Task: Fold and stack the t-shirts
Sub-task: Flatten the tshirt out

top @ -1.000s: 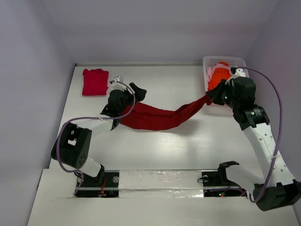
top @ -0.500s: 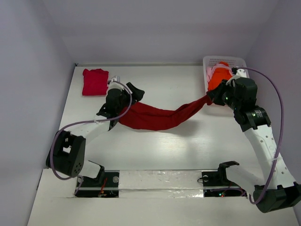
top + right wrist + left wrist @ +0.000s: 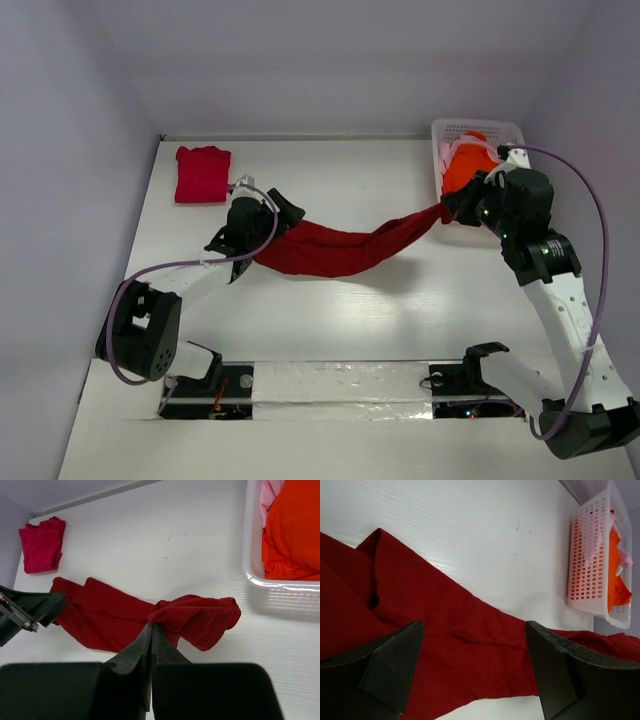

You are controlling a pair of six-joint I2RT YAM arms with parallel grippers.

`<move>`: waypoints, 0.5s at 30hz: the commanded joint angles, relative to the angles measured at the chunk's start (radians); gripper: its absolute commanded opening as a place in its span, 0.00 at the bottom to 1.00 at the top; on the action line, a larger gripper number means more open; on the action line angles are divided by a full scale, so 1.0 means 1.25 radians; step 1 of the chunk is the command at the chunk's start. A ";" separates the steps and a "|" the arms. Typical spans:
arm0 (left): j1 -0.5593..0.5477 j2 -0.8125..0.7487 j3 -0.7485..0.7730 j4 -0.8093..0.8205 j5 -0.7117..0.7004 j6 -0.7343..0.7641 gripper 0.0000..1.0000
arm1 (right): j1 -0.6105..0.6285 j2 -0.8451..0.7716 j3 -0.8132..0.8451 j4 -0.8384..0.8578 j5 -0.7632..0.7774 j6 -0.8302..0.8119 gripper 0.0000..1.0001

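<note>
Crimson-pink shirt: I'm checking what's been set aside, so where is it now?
In the top view the crimson-pink shirt lies folded at the far-left corner of the table, apart from the dark red shirt and just beyond the left gripper.

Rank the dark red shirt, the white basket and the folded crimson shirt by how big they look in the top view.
1. dark red shirt, long and stretched out.
2. white basket, though its near end is hidden.
3. folded crimson shirt, clearly the smallest.
</note>
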 commanded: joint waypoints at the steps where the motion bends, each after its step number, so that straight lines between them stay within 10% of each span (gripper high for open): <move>1: 0.002 -0.006 -0.004 0.004 -0.002 -0.008 0.79 | 0.004 -0.019 0.033 0.015 0.003 -0.013 0.00; 15: 0.002 0.004 -0.020 -0.027 -0.007 -0.011 0.79 | 0.004 -0.018 0.038 0.021 -0.010 -0.011 0.00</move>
